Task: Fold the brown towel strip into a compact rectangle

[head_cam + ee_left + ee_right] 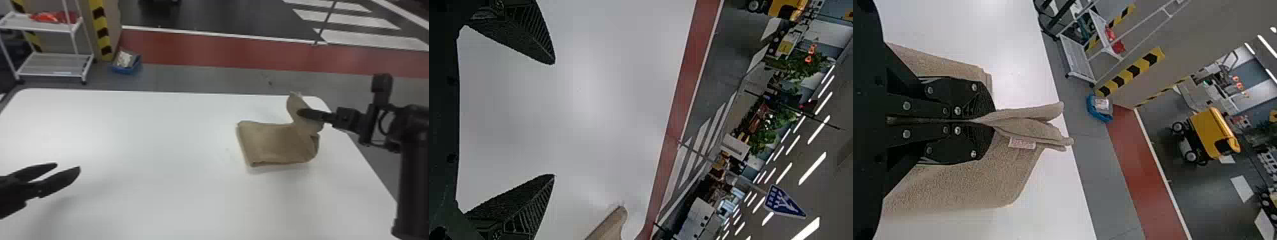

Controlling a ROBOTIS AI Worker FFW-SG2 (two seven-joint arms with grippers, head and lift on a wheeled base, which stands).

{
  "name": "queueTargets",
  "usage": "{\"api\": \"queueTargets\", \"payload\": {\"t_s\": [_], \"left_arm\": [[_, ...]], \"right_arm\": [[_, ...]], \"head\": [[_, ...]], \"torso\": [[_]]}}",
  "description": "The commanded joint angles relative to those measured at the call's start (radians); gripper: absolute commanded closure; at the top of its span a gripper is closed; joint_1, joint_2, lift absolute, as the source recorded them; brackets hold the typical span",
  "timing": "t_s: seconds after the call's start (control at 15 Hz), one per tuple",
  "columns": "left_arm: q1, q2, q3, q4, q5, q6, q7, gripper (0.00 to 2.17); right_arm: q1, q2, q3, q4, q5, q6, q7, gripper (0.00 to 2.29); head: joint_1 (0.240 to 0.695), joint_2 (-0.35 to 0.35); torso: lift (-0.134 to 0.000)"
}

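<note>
White table (143, 134); brown towel (273, 142) runs left-right, right end raised, pinched in right tool (300, 113); left tool (68, 166) gaping, empty.

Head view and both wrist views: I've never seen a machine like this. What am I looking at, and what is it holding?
This is a two-armed robot at a white table. The head view looks forward and down from its head; each wrist view comes from a camera on that arm's wrist and is turned on its side. Toward the robot's right, a brown towel strip lies on the table with one end raised. The right fingers, closed together, pinch that raised part. The left fingers are spread apart with nothing between them, off to the left.
</note>
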Motion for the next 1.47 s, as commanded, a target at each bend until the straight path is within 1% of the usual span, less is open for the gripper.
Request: {"api": "queueTargets", "payload": {"t_s": [0.0,0.07,0.13,0.27,0.4,0.53,0.6,0.8,0.93,1.07,1.13,1.2,1.33,1.4], "left_arm": [[0.003,0.000,0.007,-0.007,0.001,0.002,-0.003,0.07],[0.008,0.000,0.021,-0.007,0.001,0.002,-0.007,0.07],[0.008,0.000,0.024,-0.007,0.003,0.002,-0.007,0.07],[0.008,0.000,0.027,-0.006,0.004,-0.001,-0.009,0.07],[0.003,0.000,0.027,-0.006,0.004,-0.004,-0.009,0.07],[0.003,0.000,0.026,-0.004,0.006,-0.004,-0.010,0.07],[0.003,0.000,0.027,-0.002,0.006,-0.004,-0.010,0.07],[0.004,0.000,0.038,0.001,0.007,-0.010,-0.013,0.07],[0.004,0.001,0.040,0.005,0.007,-0.013,-0.013,0.07],[0.006,0.003,0.040,0.005,0.007,-0.013,-0.013,0.07],[0.006,0.005,0.040,0.007,0.007,-0.013,-0.013,0.07],[0.006,0.006,0.040,0.007,0.007,-0.013,-0.013,0.07],[0.006,0.006,0.040,0.007,0.007,-0.013,-0.013,0.07],[0.006,0.006,0.040,0.007,0.007,-0.013,-0.013,0.07]], "right_arm": [[0.006,0.049,0.064,-0.006,0.020,-0.006,-0.002,1.42],[0.009,0.061,0.082,-0.012,0.023,-0.002,-0.002,1.42],[0.013,0.073,0.105,-0.015,0.041,-0.002,-0.004,1.42],[0.019,0.075,0.145,-0.015,0.061,-0.002,-0.007,1.41],[0.039,0.092,0.179,-0.015,0.063,-0.002,-0.004,1.41],[0.065,0.106,0.225,-0.046,0.066,0.001,0.002,1.41],[0.075,0.118,0.245,-0.053,0.071,0.004,0.004,1.41],[0.081,0.135,0.309,-0.058,0.094,-0.002,-0.007,1.41],[0.081,0.150,0.346,-0.058,0.106,-0.012,-0.010,1.41],[0.092,0.155,0.368,-0.060,0.110,-0.009,-0.008,1.39],[0.107,0.156,0.377,-0.066,0.104,-0.009,-0.005,1.25],[0.122,0.158,0.388,-0.095,0.104,-0.002,0.002,1.14],[0.154,0.158,0.401,-0.146,0.094,0.016,0.019,0.67],[0.170,0.158,0.411,-0.172,0.092,0.019,0.041,0.58]], "head": [[0.695,-0.128],[0.695,-0.111],[0.695,-0.092],[0.695,-0.048],[0.695,-0.032],[0.695,-0.006],[0.695,-0.006],[0.695,0.047],[0.695,0.067],[0.695,0.087],[0.695,0.104],[0.695,0.104],[0.695,0.124],[0.695,0.132]], "torso": [[-0.120],[-0.120],[-0.120],[-0.120],[-0.120],[-0.120],[-0.120],[-0.120],[-0.120],[-0.120],[-0.120],[-0.120],[-0.120],[-0.120]]}}
